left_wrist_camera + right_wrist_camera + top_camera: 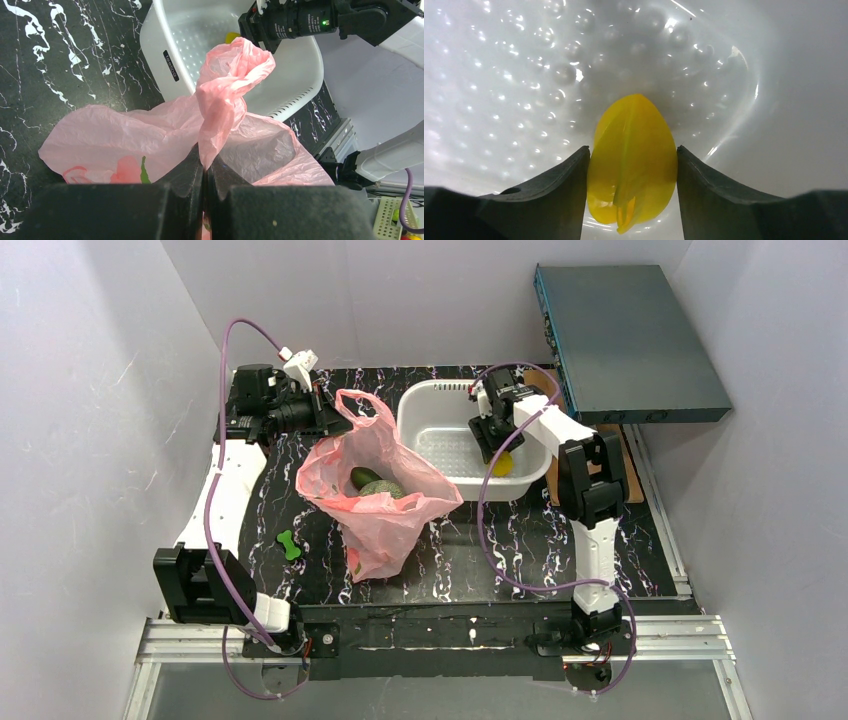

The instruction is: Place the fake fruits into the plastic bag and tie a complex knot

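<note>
On the black marbled worktop [450,540], the pink plastic bag [375,510] stands open between the 2 arms. The avocado [364,477] and the melon [386,490] lie inside it, touching each other. The left claw [205,167] is clenched on a twisted handle loop of the bag, with only the thin film between its 2 fingers.

Just right of the bag sits the white basket [425,405], its floor bumpy. In its near-right corner is the yellow fruit [631,130], down at the basket floor. The right claw [632,152] grasps it, 1 finger against each flank.

A small dark label [171,65] on the basket's outer wall carries white writing too small to read. A red and green print [127,172] on the bag shows no legible words. A green bone-shaped toy [290,544] lies on the worktop left of the bag, apart from it. A dark box [630,340] stands at the far right.
</note>
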